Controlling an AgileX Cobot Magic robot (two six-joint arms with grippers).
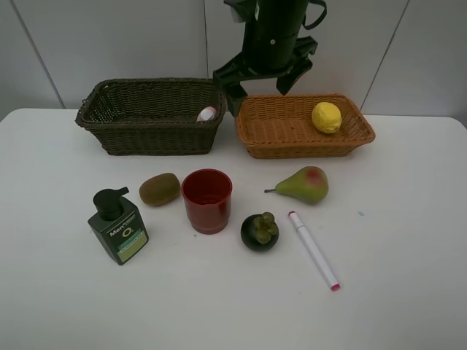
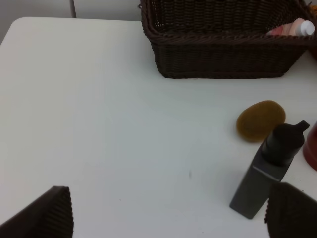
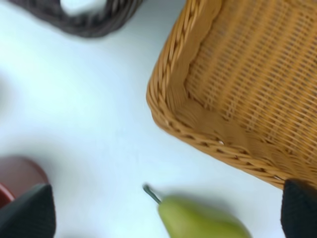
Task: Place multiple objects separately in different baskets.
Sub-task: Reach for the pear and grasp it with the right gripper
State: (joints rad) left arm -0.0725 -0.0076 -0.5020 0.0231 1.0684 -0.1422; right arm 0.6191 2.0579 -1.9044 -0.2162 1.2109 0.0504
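Two grippers are in service, and both are released and empty. My left gripper has its fingers spread wide over the bare table, touching nothing; the dark green pump bottle stands just beside one fingertip. My right gripper is spread equally wide and carries nothing. It hangs in the air above the near-left corner of the orange-tan basket, with the stem end of the pear below the gap. Nearest the front edge of the table lies the white-pink marker, flat, its long axis diagonal: the pink end points near-right, the other end far-left toward the pear. The pump bottle stands upright at the left of the high view, its spout pointing right. The dark mangosteen sits calyx up, just beside the marker's far end. The red cup stands upright, mouth up, between the brown kiwi and the pear. The kiwi lies with its long axis roughly left to right. The pear lies on its side, long axis left to right, stem pointing left toward the cup. Farthest back, the two baskets stand side by side, close but apart. The dark olive-brown basket holds the pink bottle, which lies tilted in its right end. The orange-tan basket holds the yellow lemon toward its far right.
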